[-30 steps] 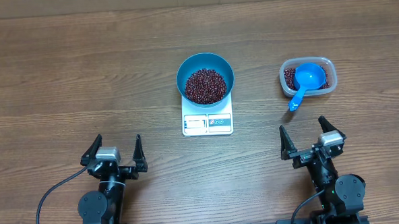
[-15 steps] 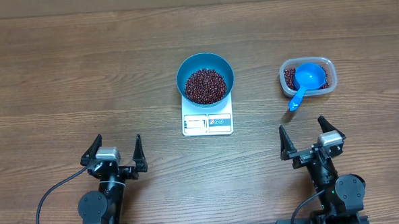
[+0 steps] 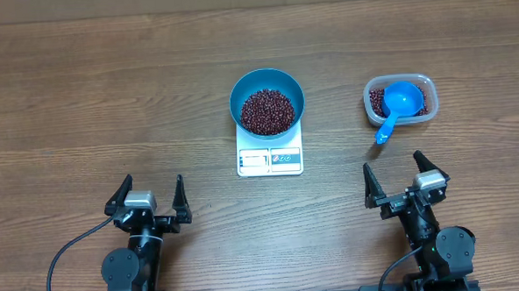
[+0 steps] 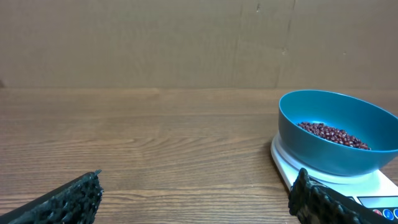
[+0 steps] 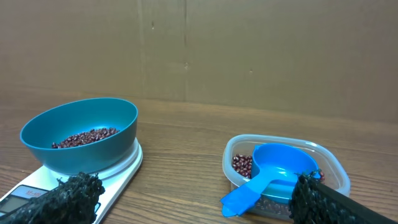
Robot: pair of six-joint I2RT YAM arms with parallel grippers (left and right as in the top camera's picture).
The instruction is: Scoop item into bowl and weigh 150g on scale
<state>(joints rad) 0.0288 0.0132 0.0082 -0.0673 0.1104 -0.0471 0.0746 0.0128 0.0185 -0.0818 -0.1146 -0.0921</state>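
Left gripper (image 3: 152,181) and right gripper (image 3: 392,163) both stand spread and empty. The blue scoop (image 3: 398,99) rests in the clear tub (image 3: 424,85) ahead of the right gripper, handle slanting back toward it. Beans (image 3: 267,111) sit in the teal bowl (image 3: 237,91) atop the scale (image 3: 270,162).

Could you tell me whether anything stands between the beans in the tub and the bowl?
Nothing visible does. Only bare table separates the tub from the bowl on the scale. The scoop lies in the tub on the beans, handle over its near rim.
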